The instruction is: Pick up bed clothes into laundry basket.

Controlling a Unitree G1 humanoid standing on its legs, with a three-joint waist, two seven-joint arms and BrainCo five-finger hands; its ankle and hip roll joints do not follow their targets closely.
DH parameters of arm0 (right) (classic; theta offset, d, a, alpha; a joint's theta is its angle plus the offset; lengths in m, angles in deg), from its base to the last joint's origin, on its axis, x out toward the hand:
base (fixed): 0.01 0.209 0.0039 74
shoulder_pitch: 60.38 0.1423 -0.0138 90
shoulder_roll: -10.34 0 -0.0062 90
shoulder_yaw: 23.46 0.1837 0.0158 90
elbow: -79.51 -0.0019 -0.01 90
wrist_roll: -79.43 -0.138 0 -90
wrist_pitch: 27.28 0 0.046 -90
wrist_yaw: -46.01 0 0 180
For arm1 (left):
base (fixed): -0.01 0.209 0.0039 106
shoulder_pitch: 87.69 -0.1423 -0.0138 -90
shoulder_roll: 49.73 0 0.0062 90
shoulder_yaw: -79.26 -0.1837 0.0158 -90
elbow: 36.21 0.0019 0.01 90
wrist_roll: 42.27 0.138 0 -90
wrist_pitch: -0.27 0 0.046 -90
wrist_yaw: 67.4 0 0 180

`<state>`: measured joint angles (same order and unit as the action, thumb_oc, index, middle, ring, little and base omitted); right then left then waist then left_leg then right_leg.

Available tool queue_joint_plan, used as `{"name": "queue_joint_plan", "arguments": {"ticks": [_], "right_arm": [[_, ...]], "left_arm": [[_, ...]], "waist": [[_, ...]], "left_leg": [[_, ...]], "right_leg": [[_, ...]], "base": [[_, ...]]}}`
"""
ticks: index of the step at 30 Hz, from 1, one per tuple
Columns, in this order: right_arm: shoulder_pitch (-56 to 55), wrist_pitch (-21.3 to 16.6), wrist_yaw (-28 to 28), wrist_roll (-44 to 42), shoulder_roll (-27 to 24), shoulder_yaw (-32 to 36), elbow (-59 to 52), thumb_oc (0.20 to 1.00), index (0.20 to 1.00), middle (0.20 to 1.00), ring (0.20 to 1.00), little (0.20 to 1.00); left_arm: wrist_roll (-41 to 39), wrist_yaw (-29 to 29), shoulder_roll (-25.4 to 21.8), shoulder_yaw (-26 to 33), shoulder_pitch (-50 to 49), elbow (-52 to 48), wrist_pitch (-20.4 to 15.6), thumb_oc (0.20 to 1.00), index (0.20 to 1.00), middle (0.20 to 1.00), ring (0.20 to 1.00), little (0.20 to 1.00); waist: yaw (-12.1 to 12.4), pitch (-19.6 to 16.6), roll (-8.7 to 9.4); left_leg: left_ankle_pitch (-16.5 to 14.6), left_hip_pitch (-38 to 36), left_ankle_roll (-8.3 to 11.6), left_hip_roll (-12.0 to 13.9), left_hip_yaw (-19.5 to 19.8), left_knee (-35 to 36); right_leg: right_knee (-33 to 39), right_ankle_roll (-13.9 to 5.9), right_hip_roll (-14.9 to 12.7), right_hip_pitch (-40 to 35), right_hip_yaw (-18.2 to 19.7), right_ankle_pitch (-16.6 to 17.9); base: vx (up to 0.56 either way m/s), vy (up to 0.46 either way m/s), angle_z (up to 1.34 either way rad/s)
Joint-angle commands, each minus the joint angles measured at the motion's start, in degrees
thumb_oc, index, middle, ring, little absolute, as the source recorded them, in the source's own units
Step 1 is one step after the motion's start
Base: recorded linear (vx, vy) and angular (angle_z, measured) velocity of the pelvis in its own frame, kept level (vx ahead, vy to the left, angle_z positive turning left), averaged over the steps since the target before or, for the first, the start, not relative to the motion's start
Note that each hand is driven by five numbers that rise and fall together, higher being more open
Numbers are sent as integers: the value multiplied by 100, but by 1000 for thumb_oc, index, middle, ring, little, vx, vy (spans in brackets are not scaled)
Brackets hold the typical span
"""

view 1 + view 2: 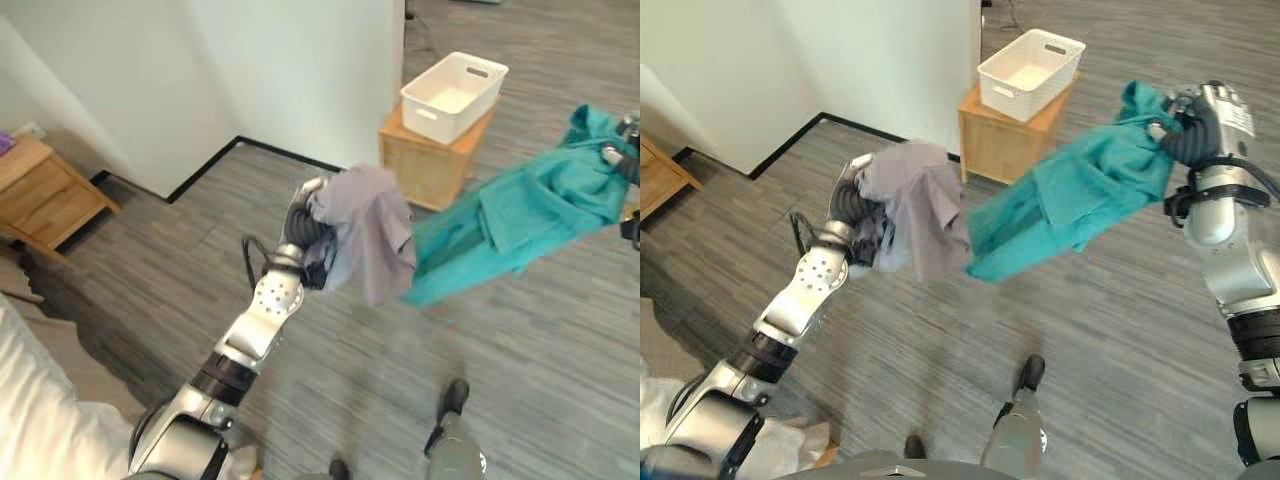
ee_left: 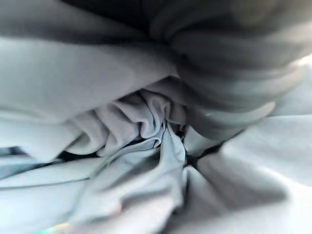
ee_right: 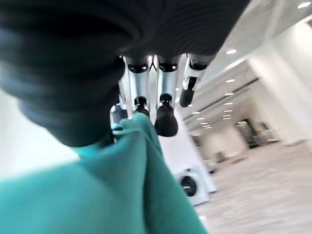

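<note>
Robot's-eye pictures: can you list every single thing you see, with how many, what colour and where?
grey cloth: one, grey, hanging from the left hand above the floor
teal cloth: one, teal, held up by the right hand, trailing toward the grey cloth
basket: one, white, on top of the small cabinet, nothing showing inside
small cabinet: one, light wood, by the white wall
bedside table: one, light wood, at the far left
bedding: one, white, lower left corner
left hand: one, dark cover, wrapped in the grey cloth
right hand: one, silver and dark, fingers curled on the teal cloth
</note>
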<state>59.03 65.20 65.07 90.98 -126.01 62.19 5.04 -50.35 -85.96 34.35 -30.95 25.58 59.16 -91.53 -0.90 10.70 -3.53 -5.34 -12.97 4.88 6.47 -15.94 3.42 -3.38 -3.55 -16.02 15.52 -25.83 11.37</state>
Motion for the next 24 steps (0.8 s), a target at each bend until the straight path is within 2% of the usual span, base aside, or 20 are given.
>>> {"name": "queue_joint_plan", "arguments": {"ticks": [1, 2, 3, 4, 5, 6, 8, 10, 11, 13, 14, 15, 16, 17, 18, 19, 20, 21, 22, 24], "right_arm": [[894, -75, 94, 306, -711, -133, -10, 200, 200, 200, 200, 200], [1162, -78, 33, 279, -807, -398, 141, 200, 200, 200, 200, 200], [1286, -85, 39, 268, -807, -512, 185, 200, 200, 200, 200, 200], [1473, -79, -1, 248, -966, -696, 271, 200, 200, 200, 200, 200], [1725, -89, -35, 204, -1087, -922, 374, 200, 200, 200, 200, 200], [2320, -97, -44, 66, -1259, -1384, 590, 200, 200, 200, 200, 200], [2787, -63, -107, -13, -1345, -1737, 776, 200, 200, 200, 200, 200], [3147, -58, -235, -32, -1382, -2063, 877, 200, 200, 200, 200, 200], [3188, -60, -237, -36, -1382, -2104, 887, 200, 200, 200, 200, 200], [3457, -100, -271, 0, -1384, -2382, 1040, 200, 200, 200, 200, 200], [3584, -129, -273, 17, -1415, -2538, 1159, 200, 200, 200, 200, 200], [3787, -148, -291, 15, -1380, -2695, 1224, 200, 200, 200, 200, 200], [3958, -170, -241, 12, -1406, -2850, 1254, 200, 200, 200, 200, 200], [4079, -149, -243, 15, -1433, -2962, 1282, 200, 200, 200, 200, 200], [4119, -147, -245, 11, -1439, -3005, 1296, 200, 200, 200, 200, 200], [4135, -117, -259, -10, -1395, -3040, 1369, 200, 200, 200, 200, 200], [3784, -99, -261, 136, -1392, -2850, 1423, 200, 200, 200, 200, 200], [3737, -109, -235, 139, -1380, -2785, 1441, 200, 200, 200, 200, 200], [3675, -103, -182, 149, -1363, -2668, 1381, 200, 200, 200, 200, 200], [3537, -54, -192, 195, -1304, -2450, 1291, 200, 200, 200, 200, 200]], "left_arm": [[71, 57, 106, -233, 762, -307, -492, 200, 200, 200, 200, 200], [-19, 93, 115, -210, 705, -324, -499, 200, 200, 200, 200, 200], [-20, 95, 119, -173, 699, -328, -497, 200, 200, 200, 200, 200], [-93, 121, 95, -164, 590, -352, -486, 200, 200, 200, 200, 200], [-161, 134, 63, -91, 493, -437, -495, 200, 200, 200, 200, 200], [-162, 127, 38, 2, 357, -519, -489, 200, 200, 200, 200, 200], [-257, 132, 38, 38, 264, -555, -534, 200, 200, 200, 200, 200], [-285, 208, 52, 134, 109, -644, -542, 200, 200, 200, 200, 200], [-284, 210, 59, 145, 103, -651, -539, 200, 200, 200, 200, 200], [-264, 280, 44, 178, -64, -657, -554, 200, 200, 200, 200, 200], [-244, 292, 28, 172, -132, -661, -555, 200, 200, 200, 200, 200], [-252, 299, 18, 158, -125, -665, -551, 200, 200, 200, 200, 200], [-259, 291, 7, 89, -54, -643, -541, 200, 200, 200, 200, 200], [-273, 270, 4, 61, -10, -624, -524, 200, 200, 200, 200, 200], [-276, 264, 16, 54, -3, -622, -520, 200, 200, 200, 200, 200], [-315, 276, 39, 52, -11, -598, -516, 200, 200, 200, 200, 200], [-362, 303, 67, 43, -212, -662, -431, 200, 200, 200, 200, 200], [-373, 319, 19, -11, -222, -702, -431, 200, 200, 200, 200, 200], [-440, 306, -23, -62, -199, -723, -414, 200, 200, 200, 200, 200], [-420, 269, -65, -81, -193, -716, -380, 200, 200, 200, 200, 200]], "waist": [[-145, -205, 363], [-114, -226, 345], [-175, -233, 340], [-78, -200, 351], [-64, -170, 390], [81, -54, 517], [262, 63, 620], [389, 73, 581], [393, 65, 601], [556, 0, 563], [658, -49, 467], [736, -92, 409], [789, -153, 319], [840, -180, 297], [838, -181, 296], [836, -261, 204], [918, -393, 233], [938, -412, 285], [934, -425, 366], [803, -365, 437]], "left_leg": [[-338, -150, 476, 271, 106, -680], [-118, 18, 509, 450, 117, -1310], [-108, 77, 512, 447, 155, -1349], [402, 330, 573, 656, 288, -2246], [707, 692, 583, 734, 466, -3030], [1001, 1262, 572, 695, 659, -4175], [796, 1834, 551, 707, 562, -4457], [645, 2179, 474, 632, 336, -3792], [686, 2164, 454, 597, 300, -3736], [586, 2238, 290, 374, -105, -2474], [954, 2380, 332, 395, -430, -1707], [1167, 2341, 340, 401, -635, -1175], [1523, 2419, 497, 581, -1294, -400], [1656, 2483, 495, 628, -1469, -209], [1674, 2459, 506, 608, -1466, -163], [1694, 2377, 353, 564, -1520, -7], [1726, 2251, 133, 320, -1289, 19], [1670, 2165, 53, 277, -1366, 12], [1541, 1998, -93, 212, -1524, 26], [1325, 1668, -262, 85, -1574, 57]], "right_leg": [[725, -1145, -431, -645, 315, 97], [738, -1078, -339, -866, 234, 34], [749, -1070, -355, -859, 203, 51], [786, -900, -145, -1105, 230, -102], [837, -725, -13, -1263, 188, -217], [838, -512, 173, -1560, 205, -531], [838, -479, 272, -1816, 347, -764], [838, -514, 389, -1955, 489, -925], [838, -516, 354, -1932, 505, -905], [838, -617, 444, -2087, 591, -1056], [838, -663, 581, -2250, 563, -1206], [838, -670, 645, -2365, 558, -1280], [838, -708, 775, -2728, 400, -1566], [838, -693, 817, -2843, 353, -1641], [838, -691, 812, -2854, 345, -1665], [838, -719, 908, -2987, 229, -1638], [710, -688, 1017, -3330, 254, -1723], [331, -713, 999, -3313, 259, -1746], [-307, -844, 923, -3239, 234, -1649], [-1486, -1113, 553, -2802, 250, -1306]], "base": [[538, -442, -34], [233, -210, -13], [189, -242, 5], [159, -317, -11], [365, -563, -37], [394, -513, -58], [397, -302, -52], [288, -66, -40], [273, -21, -38], [394, 17, -43], [489, 57, -69], [679, 41, -63], [601, 13, -21], [486, -15, 10], [284, -19, 30], [528, -65, 24], [634, -82, 38], [626, -72, 46], [365, 1, 38], [331, 52, 15]]}}
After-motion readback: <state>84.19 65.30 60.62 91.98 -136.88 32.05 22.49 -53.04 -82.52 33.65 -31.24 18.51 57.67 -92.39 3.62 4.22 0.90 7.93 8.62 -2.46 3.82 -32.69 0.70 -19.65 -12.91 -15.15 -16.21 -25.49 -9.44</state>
